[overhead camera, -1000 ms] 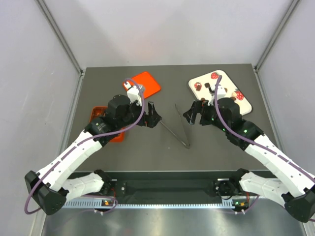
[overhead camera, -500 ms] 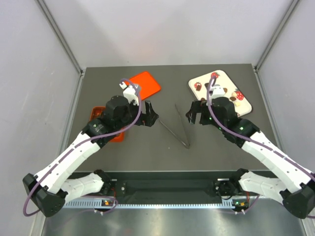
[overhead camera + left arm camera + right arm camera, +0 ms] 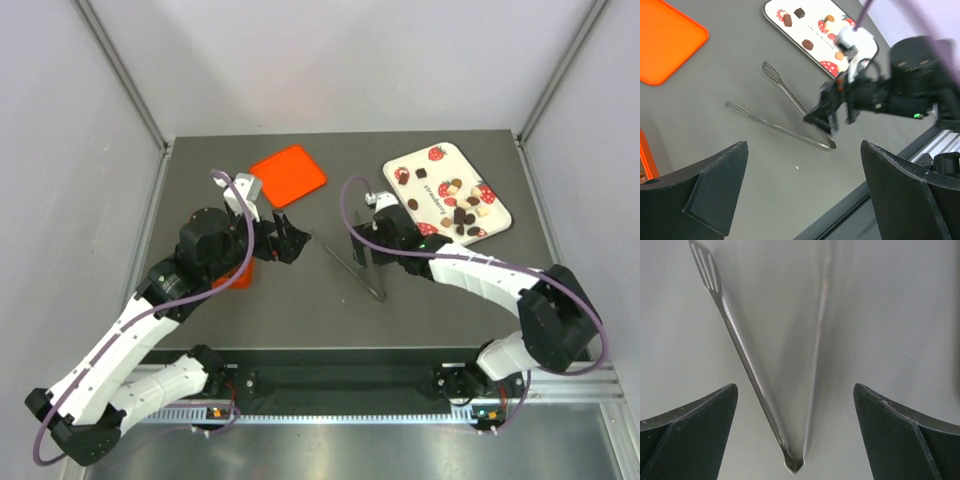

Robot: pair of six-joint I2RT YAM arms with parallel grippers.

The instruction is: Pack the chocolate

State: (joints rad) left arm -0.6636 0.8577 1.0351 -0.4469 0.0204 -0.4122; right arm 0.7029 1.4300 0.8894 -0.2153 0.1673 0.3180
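While both arms hang over the dark table, the chocolate sits on the white strawberry-print tray at the far right. No piece is in either gripper's grasp. The tray's long axis runs diagonally, far-left to near-right, and the candies are strung along that line. A couple of dark ones lie at the far-left end, and the thicker bunch of brown and cream pieces lies toward the near-right end. Each piece is too small to say which way it points.

Over to the right gripper: its jaws are spread wide, holding nothing, poised above the metal tongs. In the wrist view the two dark fingers flank the tongs, which lie flat in a narrow V. The hinge points toward the near edge and the slotted tips fan out toward the far side. Whether the fingers touch the metal, I cannot tell.

The left gripper is just as wide, also holding nothing, facing across the table toward the tongs and the right arm. Behind it lies the flat orange lid, and the orange box peeks out from under the left arm, well apart from the tray.
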